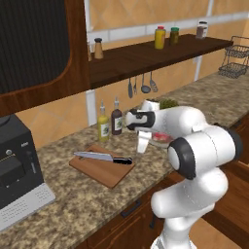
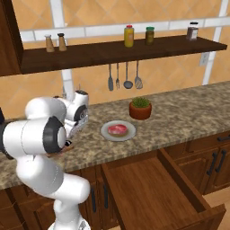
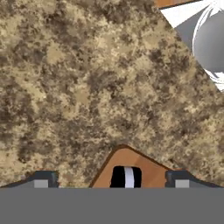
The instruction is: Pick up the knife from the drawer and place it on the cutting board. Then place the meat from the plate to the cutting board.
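Speckled brown granite counter (image 1: 214, 104) runs beneath tan tiled walls; a dark wood shelf (image 2: 121, 50) above it carries jars and bottles, and metal utensils (image 2: 123, 77) hang under it.

Cutting board (image 1: 101, 166): flat rectangular light-brown wood with rounded corners, lying on the counter. In the hand view its rounded corner (image 3: 127, 170) shows at the bottom.

Knife (image 1: 103, 157): long pointed silver blade, black handle, lying flat across the board.

Plate (image 2: 118, 130): round, shallow, pale grey-white, on the counter well right of the board.

Meat (image 2: 117, 130): small oval raw steak, red-pink with paler marbling, resting on the plate.

Drawer (image 2: 155, 188): dark reddish-brown wood, box-shaped, pulled out below the counter in front of the plate.

Gripper (image 1: 141, 144): white hand pointing down, hanging above the counter between board and plate; fingers (image 3: 43, 179) spread wide apart, nothing between them.

Terracotta pot (image 2: 140, 108): round, with a green plant, just behind the plate.

Two bottles (image 1: 110, 121): one yellowish, one dark, standing behind the board.

Black coffee machine (image 1: 18, 175): boxy, on a grey base, left of the board.
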